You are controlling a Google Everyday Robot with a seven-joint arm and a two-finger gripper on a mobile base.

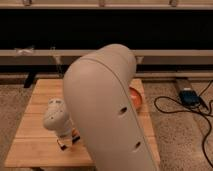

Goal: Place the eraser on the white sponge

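The eraser [68,142], a small dark bar with orange-tan edging, lies on the wooden table [37,105] near its front edge. My gripper [63,133] hangs from the pale wrist directly over the eraser, at or just above it; contact cannot be made out. My large beige arm [107,110] covers the middle and right of the table. The white sponge is hidden or out of view.
An orange round dish [136,96] peeks out behind my arm at the table's right edge. Black cables and a blue power box [189,96] lie on the speckled floor to the right. A dark wall with rails runs behind the table.
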